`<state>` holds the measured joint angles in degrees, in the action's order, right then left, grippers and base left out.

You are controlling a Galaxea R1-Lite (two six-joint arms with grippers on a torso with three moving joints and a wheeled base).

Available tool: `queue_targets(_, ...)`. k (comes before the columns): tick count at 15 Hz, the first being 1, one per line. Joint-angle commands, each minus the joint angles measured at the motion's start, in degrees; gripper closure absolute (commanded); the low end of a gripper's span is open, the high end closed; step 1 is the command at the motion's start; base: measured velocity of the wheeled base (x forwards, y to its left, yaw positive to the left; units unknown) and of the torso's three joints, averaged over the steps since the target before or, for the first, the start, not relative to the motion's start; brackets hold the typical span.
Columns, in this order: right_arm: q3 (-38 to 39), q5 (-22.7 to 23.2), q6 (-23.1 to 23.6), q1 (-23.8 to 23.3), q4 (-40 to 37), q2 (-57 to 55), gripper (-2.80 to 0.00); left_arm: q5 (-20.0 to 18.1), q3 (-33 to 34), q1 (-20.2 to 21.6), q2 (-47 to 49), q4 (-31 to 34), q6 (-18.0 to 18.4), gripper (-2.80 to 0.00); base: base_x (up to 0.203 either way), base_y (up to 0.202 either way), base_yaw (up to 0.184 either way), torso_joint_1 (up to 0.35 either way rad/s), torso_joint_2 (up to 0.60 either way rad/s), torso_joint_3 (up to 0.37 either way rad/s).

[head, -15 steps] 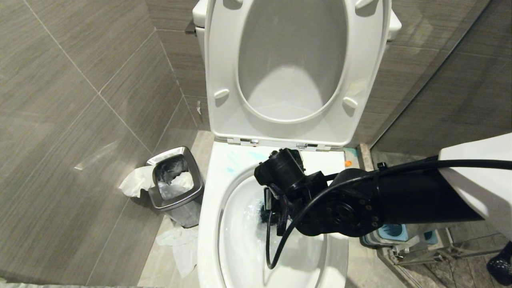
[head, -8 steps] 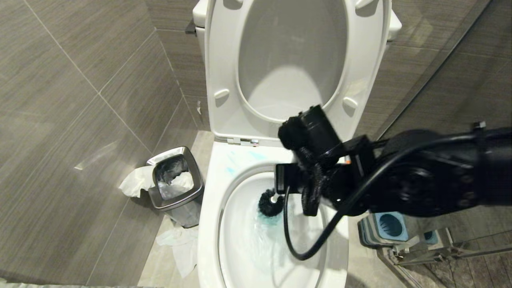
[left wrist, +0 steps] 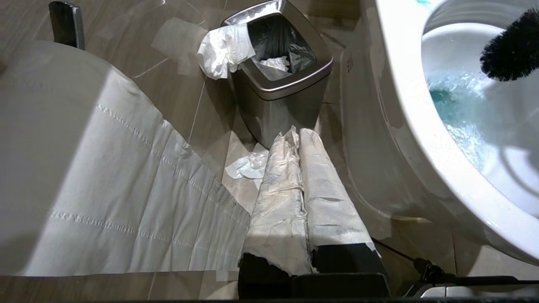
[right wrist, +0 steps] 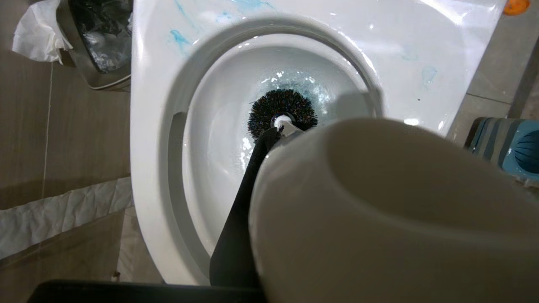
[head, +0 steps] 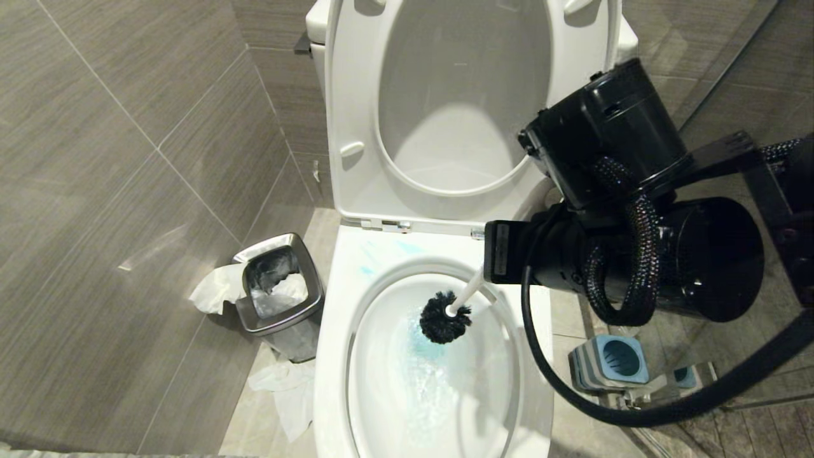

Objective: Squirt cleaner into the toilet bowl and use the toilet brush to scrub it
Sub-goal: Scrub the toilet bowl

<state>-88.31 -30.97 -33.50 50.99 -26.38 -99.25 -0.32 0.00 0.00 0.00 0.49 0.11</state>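
right gripper [head: 493, 264]: closed round the handle, up over the bowl's back right rim
long white-handled toilet brush [head: 446, 318]: black bristle head hanging inside the glossy white ceramic toilet bowl [head: 331, 356], towards the back
turquoise cleaner [head: 420, 346]: tinting the water, smears on back left rim
left gripper [left wrist: 301, 189]: paper-wrapped fingers pressed together, low beside the bowl's left side
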Motion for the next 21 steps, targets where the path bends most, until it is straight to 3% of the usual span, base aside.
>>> queue_targets(1,0.13,-0.42,-1.02,-0.03,-0.08,-2.79,0.0,-0.03,0.1,0.0,0.01,-0.01,-0.02,0.0,0.0,0.0,0.0,0.0,0.0,0.0)
queue_targets(5,2.0,-3.08,-1.19,-0.75,2.11,-7.05,0.0,-0.03,0.09,0.0,0.09,0.04,0.06,0.0,0.0,0.0,0.0,0.0,0.0,0.0)
queue_targets(10,3.75,-3.14,-0.06,-2.57,4.66,-9.08,0.0,-0.03,0.18,0.0,0.09,-0.05,0.07,0.0,0.0,0.0,0.0,0.0,0.0,0.0)
queue_targets(14,10.09,-1.19,-0.58,1.26,4.61,-5.08,0.0,-0.01,0.1,-0.02,0.09,0.02,-0.02,0.0,0.0,0.0,0.0,0.0,0.0,0.0)
queue_targets(18,7.53,2.86,-0.78,3.14,5.02,-6.42,0.0,-0.03,0.18,0.0,0.0,0.04,-0.01,0.0,0.0,0.0,0.0,0.0,0.0,0.0)
queue_targets(21,-0.15,3.46,-0.76,3.14,5.02,-11.29,0.0,0.01,0.09,-0.03,0.08,0.01,-0.02,0.0,0.0,0.0,0.0,0.0,0.0,0.0)
